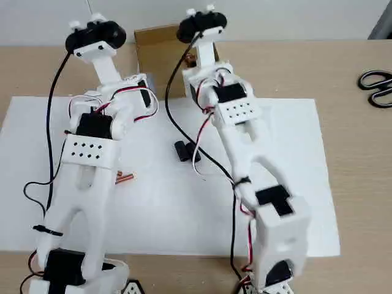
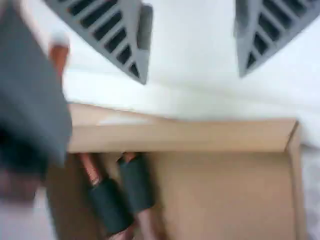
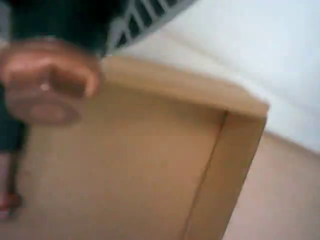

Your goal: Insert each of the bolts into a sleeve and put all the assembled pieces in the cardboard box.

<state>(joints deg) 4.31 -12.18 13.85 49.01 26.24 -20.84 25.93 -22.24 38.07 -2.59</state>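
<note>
Light bright, diffuse, from overhead. Flat white paper sheet (image 1: 153, 214) carries faint soft shadows. Inside open brown cardboard box (image 2: 225, 195), shade under wall.

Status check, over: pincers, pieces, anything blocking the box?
Left pincer open beside cardboard box. Right pincer holding an assembled piece over it. Two pieces inside; one sleeve, loose bolts on paper. Nothing blocks the box.

Cardboard box (image 2: 200, 135) floor largely bare; two assembled pieces (image 2: 135, 187) lie at one side, blocking that part.
</note>
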